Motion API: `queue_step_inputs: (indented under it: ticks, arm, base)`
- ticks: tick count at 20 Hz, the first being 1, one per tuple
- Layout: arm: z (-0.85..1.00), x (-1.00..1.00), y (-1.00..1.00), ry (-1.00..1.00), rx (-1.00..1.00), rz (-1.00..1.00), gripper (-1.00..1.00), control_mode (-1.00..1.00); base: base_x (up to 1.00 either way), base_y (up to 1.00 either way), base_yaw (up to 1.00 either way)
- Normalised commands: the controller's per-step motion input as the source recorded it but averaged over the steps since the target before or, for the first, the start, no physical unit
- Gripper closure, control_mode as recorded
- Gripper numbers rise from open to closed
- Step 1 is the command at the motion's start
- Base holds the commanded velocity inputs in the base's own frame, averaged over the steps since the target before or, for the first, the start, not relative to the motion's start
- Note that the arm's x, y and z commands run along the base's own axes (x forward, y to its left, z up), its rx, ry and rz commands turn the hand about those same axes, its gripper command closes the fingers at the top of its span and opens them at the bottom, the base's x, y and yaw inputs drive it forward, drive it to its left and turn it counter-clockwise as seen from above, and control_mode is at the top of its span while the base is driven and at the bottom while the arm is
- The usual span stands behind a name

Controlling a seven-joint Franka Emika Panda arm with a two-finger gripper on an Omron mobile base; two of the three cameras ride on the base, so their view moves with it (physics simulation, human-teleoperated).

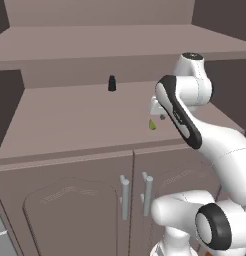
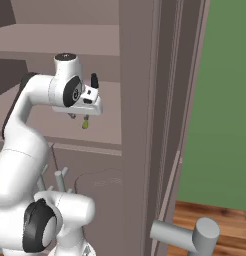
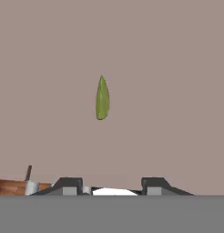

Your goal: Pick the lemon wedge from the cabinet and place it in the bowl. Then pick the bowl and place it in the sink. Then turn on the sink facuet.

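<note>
In the left base view, the lemon wedge (image 1: 152, 124) lies on the lower shelf of the cabinet (image 1: 70, 120), directly below the fingers (image 1: 156, 118) of the white arm, which point down at it. A small black bottle (image 1: 112, 83) stands farther back on the same shelf, well apart.

In the right base view, the wedge (image 2: 85, 123) sits just under the fingers (image 2: 79, 117), close to their tips.

In the hand view, the wedge (image 3: 102, 98) rests on plain brown shelf, ahead of the two finger tips (image 3: 112, 184), which stand apart, released, gripping nothing.
</note>
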Motion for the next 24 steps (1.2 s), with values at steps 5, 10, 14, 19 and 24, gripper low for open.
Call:
queue_step_inputs:
  ticks: [5,10,14,19,24]
  arm:
    - [-0.03,-0.04,0.11,0.03,-0.07,0.0,-1.0,-1.0]
    - [-0.53,0.13,0.36,0.06,-0.15,0.0,-1.0,-1.0]
    - [-0.91,0.49,0.04,0.0,-0.01,0.0,-1.0,-1.0]
    - [-0.47,0.51,0.0,-0.02,0.0,0.0,-1.0,-1.0]
    - [-0.02,0.37,0.0,-0.03,0.03,0.0,-1.0,-1.0]
  base:
    - [0.0,0.0,0.0]
    - [0.0,0.0,0.0]
    - [0.0,0.0,0.0]
    - [0.0,0.0,0.0]
    - [0.0,0.0,0.0]
